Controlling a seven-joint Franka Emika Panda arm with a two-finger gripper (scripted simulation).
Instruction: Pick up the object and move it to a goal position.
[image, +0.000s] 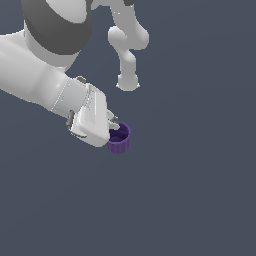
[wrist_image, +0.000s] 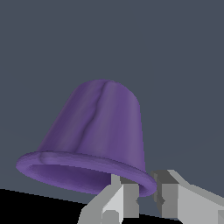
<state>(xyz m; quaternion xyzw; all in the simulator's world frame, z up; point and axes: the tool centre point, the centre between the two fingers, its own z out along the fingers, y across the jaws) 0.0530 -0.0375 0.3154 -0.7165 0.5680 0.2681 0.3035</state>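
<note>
A: Where's the purple cup (image: 120, 138)?
B: At the end effector (image: 113, 128), mouth facing the hand. Wrist view: cup (wrist_image: 98, 131) rim between the fingers (wrist_image: 118, 199).
A: Grip?
B: Fingers pinching the rim's edge, one inside, one outside.

Flat slate-grey ground (image: 200, 200) — evenly lit, featureless.

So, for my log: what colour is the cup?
Purple cup; wrist view shows it best.

A plain dark blue-grey surface (image: 200, 200) is filling the exterior view; whether the purple cup (image: 120, 141) is resting on it cannot be told.
</note>
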